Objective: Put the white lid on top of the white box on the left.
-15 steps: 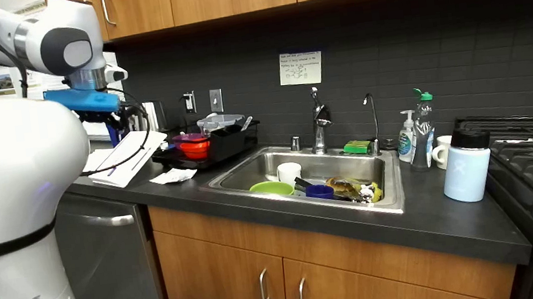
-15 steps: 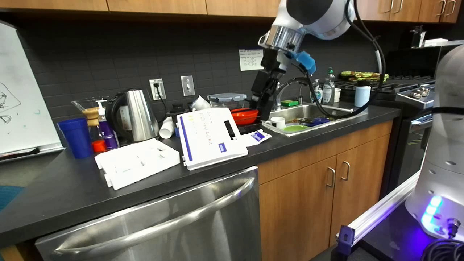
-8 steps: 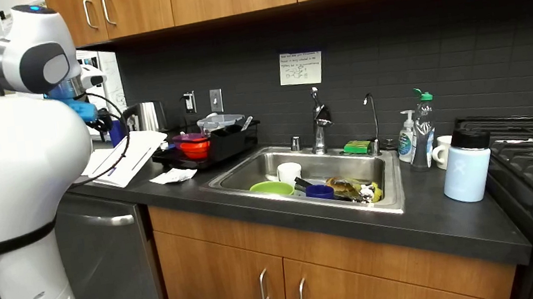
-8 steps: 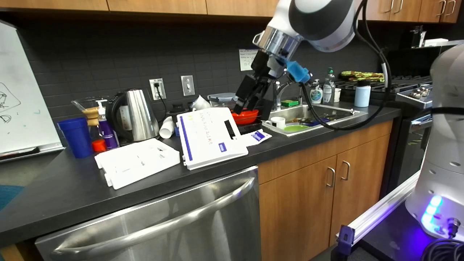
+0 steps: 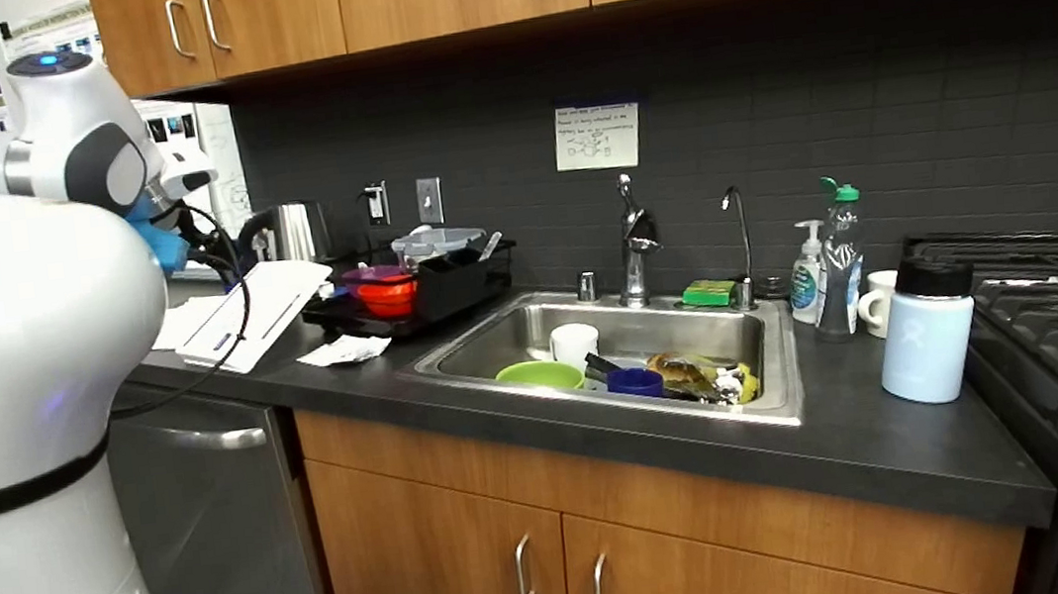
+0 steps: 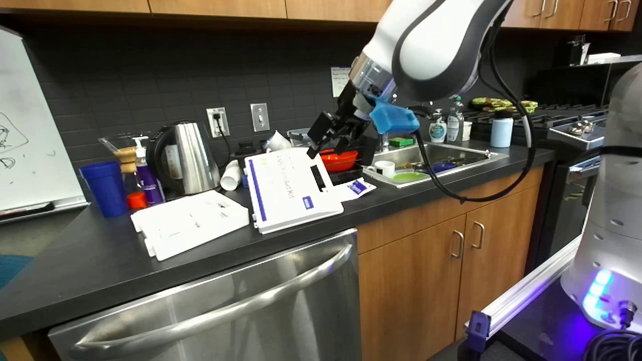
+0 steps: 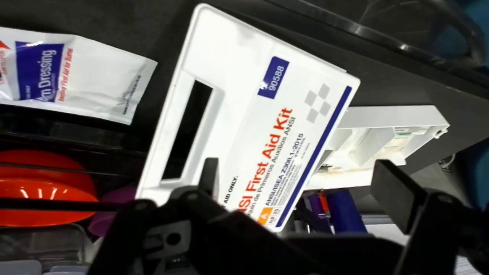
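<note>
Our gripper [image 7: 303, 187] gapes wide, holding nothing, over the dark counter [image 6: 75, 265].
In an exterior view we see the white lid [image 6: 291, 188] tilted up close to the gripper, the white box [image 6: 193, 223] lying to the lid's left, and a dressing packet [image 6: 353, 190] just beside the lid.

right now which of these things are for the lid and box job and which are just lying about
For the job:
white lid, printed First Aid Kit
white box, left of it in an exterior view

Just lying about:
dressing packet
red bowl
steel kettle
tall blue cup
green sponge
</note>
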